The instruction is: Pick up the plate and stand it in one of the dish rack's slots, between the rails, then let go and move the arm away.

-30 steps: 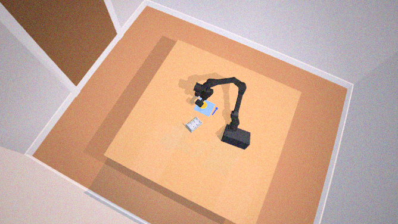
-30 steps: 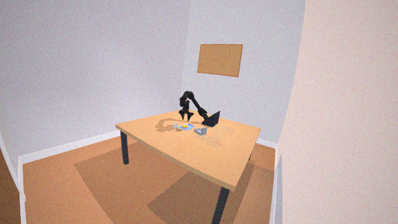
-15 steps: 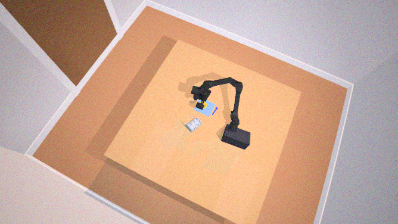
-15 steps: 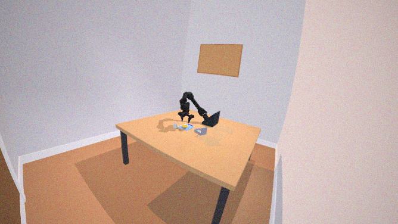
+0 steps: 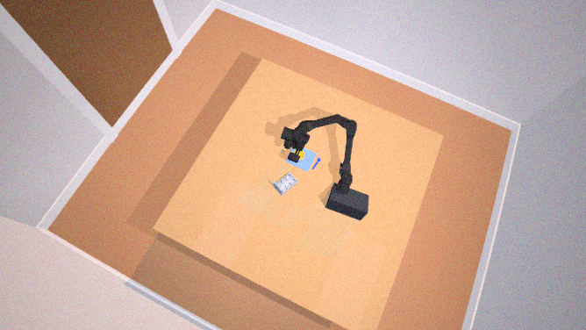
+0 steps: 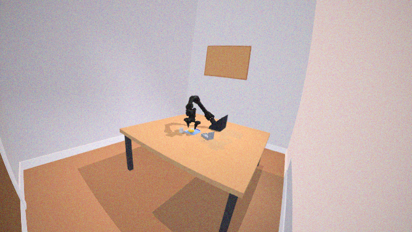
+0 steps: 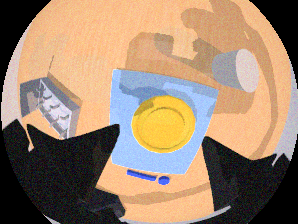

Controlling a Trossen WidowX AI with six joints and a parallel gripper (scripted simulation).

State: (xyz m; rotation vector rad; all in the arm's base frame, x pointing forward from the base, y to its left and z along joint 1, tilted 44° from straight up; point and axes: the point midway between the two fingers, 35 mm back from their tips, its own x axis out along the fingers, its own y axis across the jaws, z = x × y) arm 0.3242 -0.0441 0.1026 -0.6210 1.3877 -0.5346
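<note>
The yellow round plate [image 5: 302, 155] [image 6: 191, 131] [image 7: 163, 124] lies flat on a light blue mat [image 5: 308, 163] [image 7: 121, 147]. The grey dish rack [image 5: 279, 189] [image 6: 211, 136] [image 7: 74, 119] stands on the table beside the mat, at the left in the wrist view. Its slots between the light rails look empty. My gripper [image 6: 192, 128] [image 7: 164, 135] is open and empty, above the plate. Its two fingertips are wide apart, on either side of the plate in the wrist view, and a gap to the plate shows in the exterior view.
A whitish cup [image 6: 181, 130] [image 7: 230, 70] stands near the mat's far right corner in the wrist view; the arm hides it in the top view. A thin blue utensil [image 5: 316, 164] [image 7: 141, 175] lies along the mat's edge, on the side toward the arm's base.
</note>
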